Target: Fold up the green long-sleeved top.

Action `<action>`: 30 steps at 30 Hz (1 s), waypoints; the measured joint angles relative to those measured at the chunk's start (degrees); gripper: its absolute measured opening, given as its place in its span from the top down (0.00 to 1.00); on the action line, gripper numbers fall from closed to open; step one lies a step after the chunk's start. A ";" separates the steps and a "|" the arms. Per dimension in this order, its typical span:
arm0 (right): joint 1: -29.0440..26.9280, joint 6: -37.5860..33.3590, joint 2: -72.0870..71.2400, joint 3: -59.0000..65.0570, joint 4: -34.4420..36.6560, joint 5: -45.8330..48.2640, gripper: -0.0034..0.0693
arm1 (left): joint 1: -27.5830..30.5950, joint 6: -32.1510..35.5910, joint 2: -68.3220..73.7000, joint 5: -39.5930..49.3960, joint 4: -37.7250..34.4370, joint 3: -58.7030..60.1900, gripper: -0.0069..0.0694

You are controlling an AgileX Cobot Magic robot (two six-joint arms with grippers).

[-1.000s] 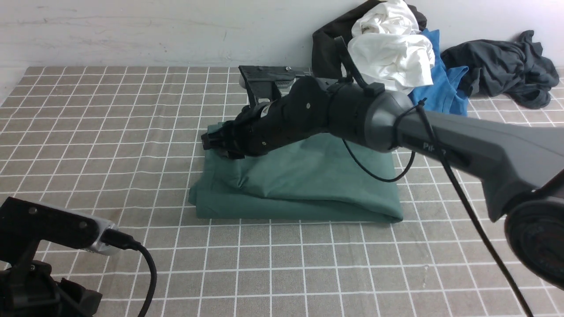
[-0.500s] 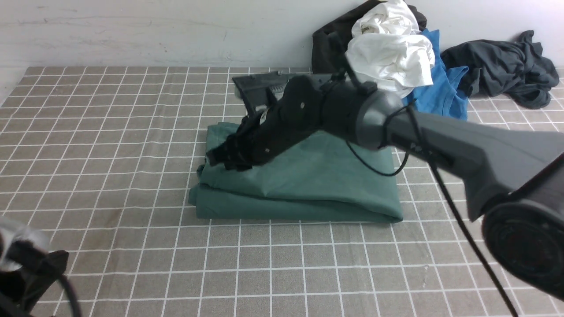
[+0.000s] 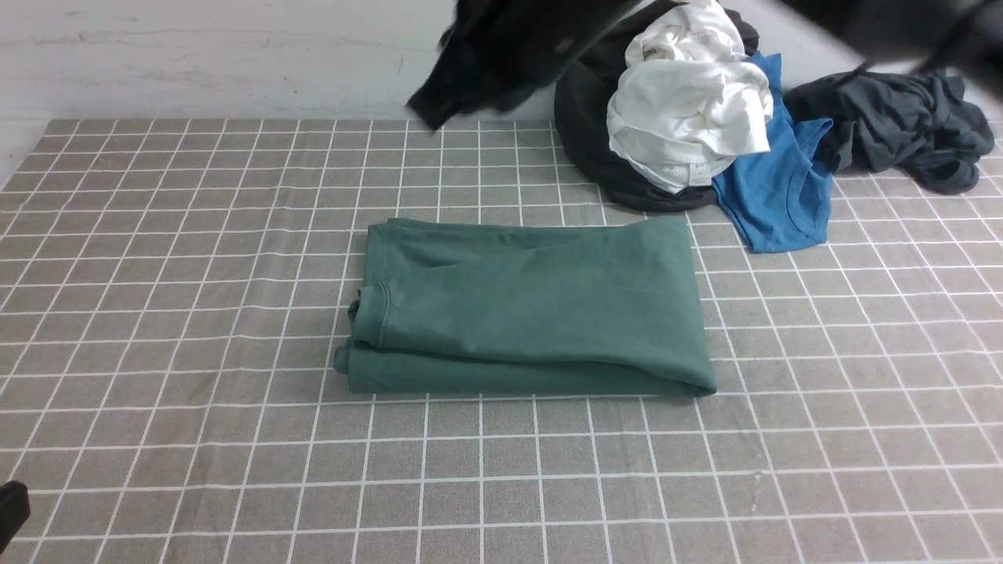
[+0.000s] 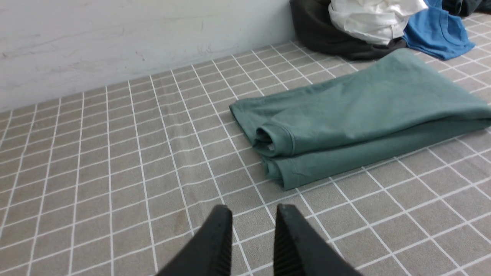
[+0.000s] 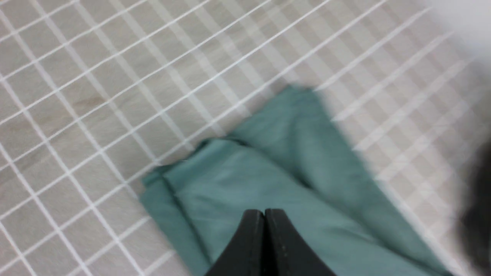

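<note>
**Front view.** One green long-sleeved top (image 3: pixel 533 305) lies at the centre of the table (image 3: pixel 196 235). It is folded into a single flat oblong stack of several layers. Its 6 o'clock edge is a smooth rounded fold, and its 9 o'clock end shows stitched hems. The cloth is a plain muted green with shallow creases. Toward 1 o'clock from it, against the wall, is a heap of one black garment (image 3: pixel 588 141), one white bundle (image 3: pixel 689 102) on top of that, and one blue garment (image 3: pixel 776 196). Toward 2 o'clock lies one charcoal garment (image 3: pixel 901 125). The right arm (image 3: pixel 501 47) is a dark blur at 12 o'clock, raised clear of the top.

**Left wrist view.** The left tool (image 4: pixel 253 212) has two ribbed fingers standing slightly apart with nothing between them. It is over bare table, near the hemmed end of the top. At that end a stitched hem curls into a rounded opening.

**Right wrist view (blurred).** The right tool (image 5: pixel 264 214) has its fingers pressed together and grips nothing. It is above the folded top and not touching it.
</note>
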 joint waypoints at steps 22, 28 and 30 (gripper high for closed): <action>-2.03 7.74 -68.89 97.76 14.34 -32.91 0.97 | 0.00 0.05 -0.21 0.12 0.12 0.00 0.71; -2.03 8.73 -86.30 107.99 12.18 -33.05 0.97 | 0.00 0.05 -0.21 0.12 0.12 0.00 0.71; -2.03 8.86 -91.51 109.79 10.80 -33.82 0.97 | 0.00 0.05 -0.21 0.12 0.12 0.00 0.71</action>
